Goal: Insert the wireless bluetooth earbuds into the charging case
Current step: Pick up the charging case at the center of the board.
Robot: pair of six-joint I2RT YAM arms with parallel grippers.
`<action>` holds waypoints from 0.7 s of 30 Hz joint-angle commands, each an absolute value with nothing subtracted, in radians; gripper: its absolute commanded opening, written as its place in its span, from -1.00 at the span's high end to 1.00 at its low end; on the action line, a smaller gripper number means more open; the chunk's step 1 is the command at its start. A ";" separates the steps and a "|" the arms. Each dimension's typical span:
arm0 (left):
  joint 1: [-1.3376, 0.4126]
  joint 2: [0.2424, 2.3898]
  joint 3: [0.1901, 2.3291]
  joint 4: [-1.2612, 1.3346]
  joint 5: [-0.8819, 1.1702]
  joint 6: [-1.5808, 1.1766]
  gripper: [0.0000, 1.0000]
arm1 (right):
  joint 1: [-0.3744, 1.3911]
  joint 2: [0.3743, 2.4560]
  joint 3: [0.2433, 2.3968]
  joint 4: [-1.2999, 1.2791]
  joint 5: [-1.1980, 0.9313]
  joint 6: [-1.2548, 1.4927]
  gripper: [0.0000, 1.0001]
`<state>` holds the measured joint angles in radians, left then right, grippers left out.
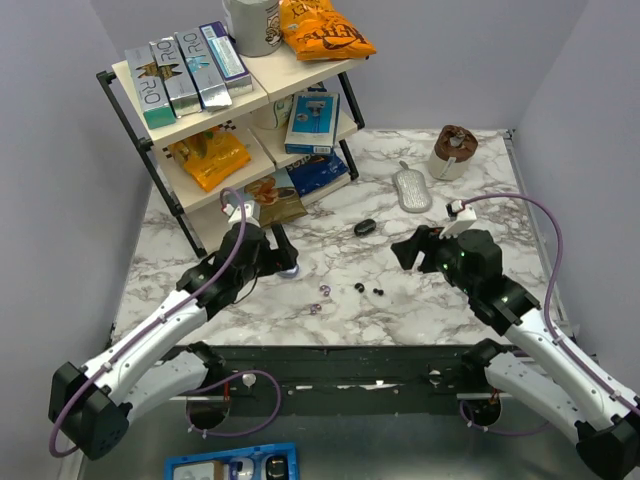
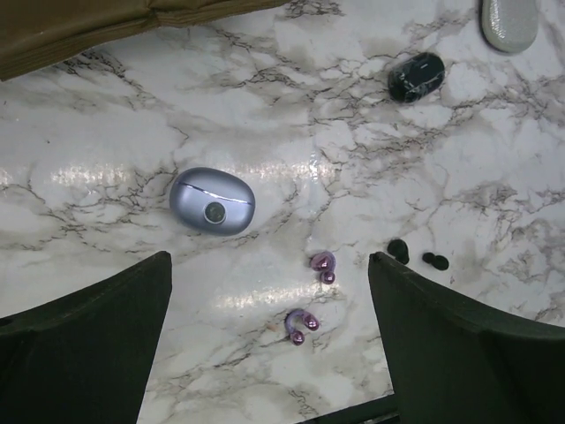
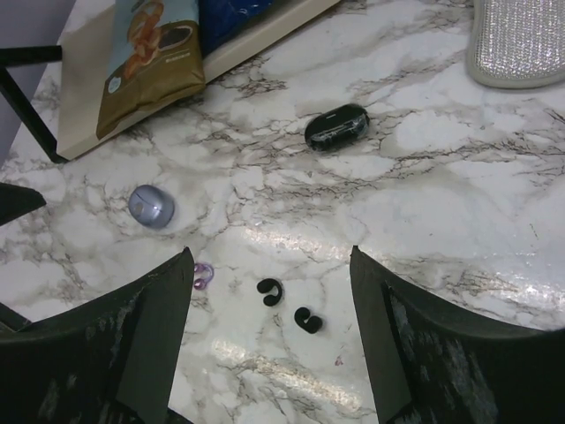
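- Left gripper [image 2: 269, 336] is hovering with its jaws spread wide and holding nothing, just on the arm-base side of the lilac case [image 2: 212, 200].
- Right gripper [image 3: 269, 344] is likewise hanging open and empty, well to the right of the lilac case, to the right of the two black earbuds [image 3: 268, 291].
- Two purple earbuds [image 2: 323, 265] are lying loose on the marble table [image 1: 400, 320]. They are near the lilac case on its right and slightly apart from each other.
- Black case [image 3: 336, 126] is sitting farther back and to the right of the lilac case.
- Both cases are looking shut, so I'm expecting any insert attempt to be blocked until a lid is opened.
- Two bud sets and two cases are sitting close together. I'm worried about a mix-up, with black buds going into the lilac case or the reverse.
- The buds are tiny and rounded on glossy marble, so closing fingers are likely sending one skidding instead of pinching it.
- The lilac case is resting unbraced, so pushing a bud in risks sliding or tipping it.
- Both arms are hanging well apart, which is keeping the risk of a gripper clash low.
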<state>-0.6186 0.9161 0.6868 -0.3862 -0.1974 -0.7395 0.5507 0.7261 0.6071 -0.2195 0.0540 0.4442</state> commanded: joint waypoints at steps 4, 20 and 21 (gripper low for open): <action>-0.618 0.867 0.722 -0.400 -0.245 -0.643 -0.97 | 0.557 0.735 0.633 -0.236 0.038 0.443 -0.59; -0.712 0.957 0.750 -0.465 -0.281 -0.575 -0.97 | 0.572 0.822 0.640 -0.256 0.035 0.371 -0.58; -0.732 0.969 0.752 -0.469 -0.294 -0.580 -0.97 | 0.577 0.831 0.632 -0.255 0.032 0.371 -0.57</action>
